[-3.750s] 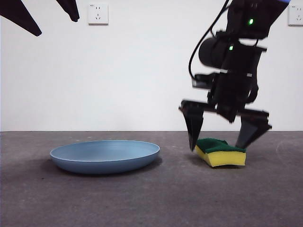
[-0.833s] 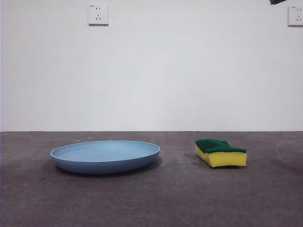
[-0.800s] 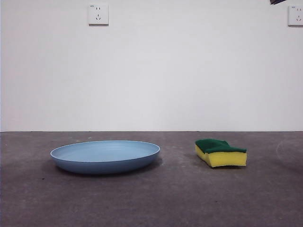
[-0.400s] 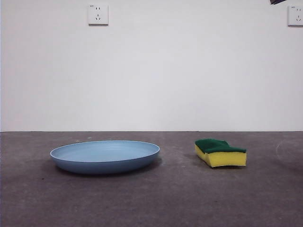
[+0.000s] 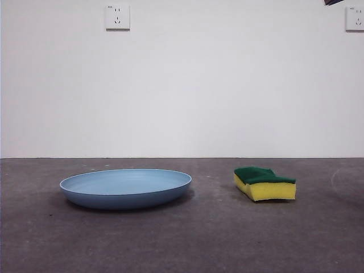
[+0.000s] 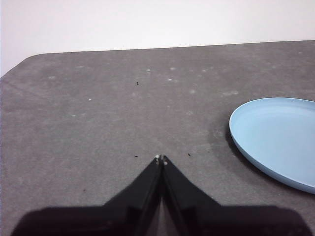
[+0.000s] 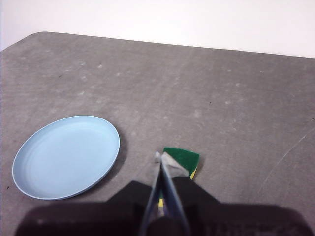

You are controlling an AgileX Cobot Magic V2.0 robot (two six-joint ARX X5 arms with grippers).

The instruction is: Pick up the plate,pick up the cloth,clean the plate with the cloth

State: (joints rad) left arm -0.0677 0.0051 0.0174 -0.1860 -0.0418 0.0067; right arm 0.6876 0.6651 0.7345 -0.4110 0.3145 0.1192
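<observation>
Plate [image 5: 125, 188]: light-blue, round, shallow, raised rim; lies flat on grey surface [image 5: 182, 244], nothing in it. Sponge [image 5: 265, 183]: yellow foam w/ dark green scouring top, slightly wavy; sits on surface beside plate, clear gap between, not touching.

Left end effector [image 6: 161, 159]: jaws together, tips meeting, holding nothing; hangs over bare surface to one side of plate, plate rim [image 6: 246, 147] visible near it, no contact.

Right end effector [image 7: 161, 158]: jaws together, nothing gripped; positioned above surface w/ sponge [image 7: 182, 158] just past its tips and plate [image 7: 66, 155] off to the side. Front view shows only a dark tip at top corner [image 5: 333, 2].

Two wall sockets [image 5: 117, 16] on white wall behind.
</observation>
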